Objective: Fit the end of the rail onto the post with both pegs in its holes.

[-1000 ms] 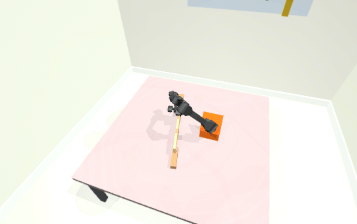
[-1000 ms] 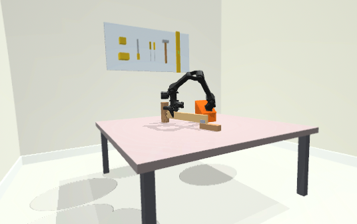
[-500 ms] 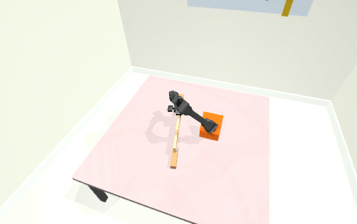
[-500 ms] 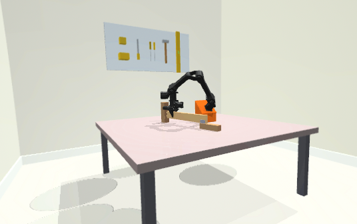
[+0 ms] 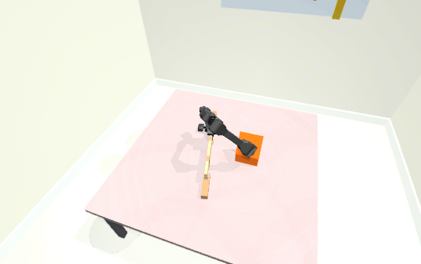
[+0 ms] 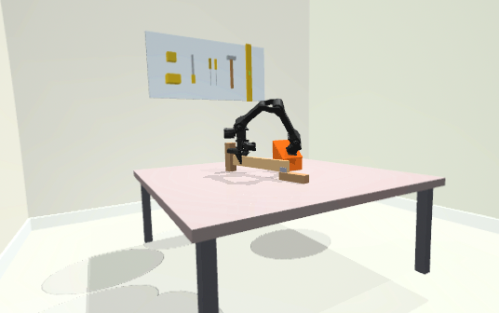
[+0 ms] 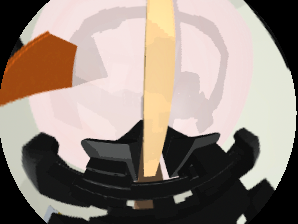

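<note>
The long wooden rail runs from the low footboard block up toward the short wooden post. Its far end sits at the grey bracket. Its near end is lifted off the table and sits right at the post, and the rail is close to level. The pegs are hidden, so I cannot tell how deep they sit. My gripper is shut on the rail near its post end, fingers on either side.
The arm's orange base stands to the right of the rail on the pink table. A tool board hangs on the back wall.
</note>
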Robot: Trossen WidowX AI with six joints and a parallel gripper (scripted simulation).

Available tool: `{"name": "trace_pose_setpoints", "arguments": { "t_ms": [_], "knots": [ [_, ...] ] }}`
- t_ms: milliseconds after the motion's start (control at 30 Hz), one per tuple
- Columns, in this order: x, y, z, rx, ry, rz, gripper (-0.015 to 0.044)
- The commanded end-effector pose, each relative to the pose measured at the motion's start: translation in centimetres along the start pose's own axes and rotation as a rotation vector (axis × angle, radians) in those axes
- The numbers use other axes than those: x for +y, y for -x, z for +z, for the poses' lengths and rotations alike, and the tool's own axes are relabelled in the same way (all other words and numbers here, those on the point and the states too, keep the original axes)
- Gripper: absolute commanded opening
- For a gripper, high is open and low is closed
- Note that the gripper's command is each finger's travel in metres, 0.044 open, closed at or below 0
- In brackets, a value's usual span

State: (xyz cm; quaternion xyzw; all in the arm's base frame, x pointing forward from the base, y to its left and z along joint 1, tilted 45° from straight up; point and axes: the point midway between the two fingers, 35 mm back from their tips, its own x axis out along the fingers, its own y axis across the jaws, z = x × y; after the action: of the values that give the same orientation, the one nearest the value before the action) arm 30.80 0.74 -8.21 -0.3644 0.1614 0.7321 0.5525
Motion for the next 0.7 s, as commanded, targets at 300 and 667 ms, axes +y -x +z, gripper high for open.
{"name": "trace_pose_setpoints", "arguments": {
  "t_ms": [300,667],
  "knots": [
    [-0.19,0.29,-0.61,0.007,0.003,-0.006,0.0],
    [-0.19,0.27,-0.94,0.007,0.003,-0.006,0.0]
  ]
}}
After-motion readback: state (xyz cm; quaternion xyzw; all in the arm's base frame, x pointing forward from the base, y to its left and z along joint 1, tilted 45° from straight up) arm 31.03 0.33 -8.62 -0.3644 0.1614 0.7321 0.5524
